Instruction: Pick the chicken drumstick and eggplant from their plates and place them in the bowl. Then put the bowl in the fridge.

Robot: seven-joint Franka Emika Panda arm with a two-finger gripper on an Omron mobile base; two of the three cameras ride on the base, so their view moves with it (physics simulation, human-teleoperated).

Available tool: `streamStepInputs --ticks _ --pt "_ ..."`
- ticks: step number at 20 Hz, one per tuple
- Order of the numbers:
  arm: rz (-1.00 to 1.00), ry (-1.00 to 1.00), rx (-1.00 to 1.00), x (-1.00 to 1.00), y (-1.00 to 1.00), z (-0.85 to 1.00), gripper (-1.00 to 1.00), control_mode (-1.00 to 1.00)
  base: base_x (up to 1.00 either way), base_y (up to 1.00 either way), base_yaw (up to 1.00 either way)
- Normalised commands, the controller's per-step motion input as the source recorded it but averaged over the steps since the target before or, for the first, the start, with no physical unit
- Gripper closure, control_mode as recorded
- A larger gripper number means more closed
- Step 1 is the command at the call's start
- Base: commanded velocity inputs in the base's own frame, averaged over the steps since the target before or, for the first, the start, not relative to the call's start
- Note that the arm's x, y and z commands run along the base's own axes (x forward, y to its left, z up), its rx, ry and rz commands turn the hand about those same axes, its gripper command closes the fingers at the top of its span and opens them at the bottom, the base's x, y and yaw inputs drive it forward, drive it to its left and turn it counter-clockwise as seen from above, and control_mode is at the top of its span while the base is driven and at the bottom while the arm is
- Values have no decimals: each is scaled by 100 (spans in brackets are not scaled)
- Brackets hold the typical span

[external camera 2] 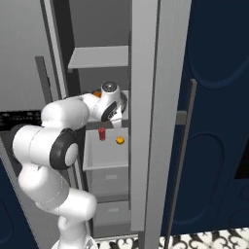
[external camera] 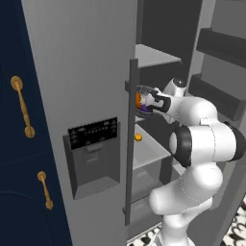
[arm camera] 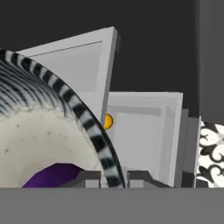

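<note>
Bowl [arm camera: 52, 131]: carried inside the open fridge [external camera: 81, 72], eggplant [arm camera: 54, 175] in it.
End effector [arm camera: 111, 177]: pinching the bowl's rim.
Risk: tilting may spill contents; rim may strike a shelf [external camera: 156, 55].

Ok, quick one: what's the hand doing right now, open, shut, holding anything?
Hand: shut on the rim of the bowl, held inside the open fridge; the eggplant lies in the bowl.
</note>
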Motion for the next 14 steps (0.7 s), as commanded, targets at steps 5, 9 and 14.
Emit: streamStepInputs --ticks 5,9,14 --pt "-9 0 5 28 -10 -6 100 -100 0 0 0" --pt "-10 0 0 71 0 -6 100 -100 0 0 0" --pt "-3 2 0 43 0 -36 100 -100 0 0 0"
